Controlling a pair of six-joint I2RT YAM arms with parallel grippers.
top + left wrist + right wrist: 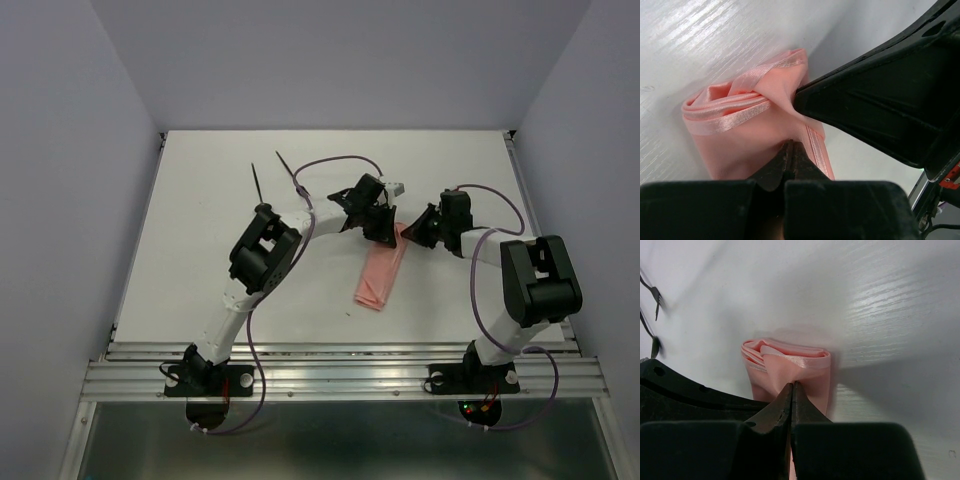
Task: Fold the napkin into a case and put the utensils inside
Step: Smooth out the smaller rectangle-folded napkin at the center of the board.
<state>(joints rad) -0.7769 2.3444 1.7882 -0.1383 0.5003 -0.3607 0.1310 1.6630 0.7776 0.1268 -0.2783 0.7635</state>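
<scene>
One napkin point(382, 272) is seen from above as a folded strip on the surface point(200, 220); only the wrist views show its end gripped — left pincer point(790, 152) and right pincer point(791, 390) are both clenched on it; two utensils point(656, 292) are laid well apart.

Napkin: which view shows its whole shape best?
Top external: the napkin lies as a full narrow strip. Both wrist views show only its bunched end, pinched by the left tool and right tool.
</scene>
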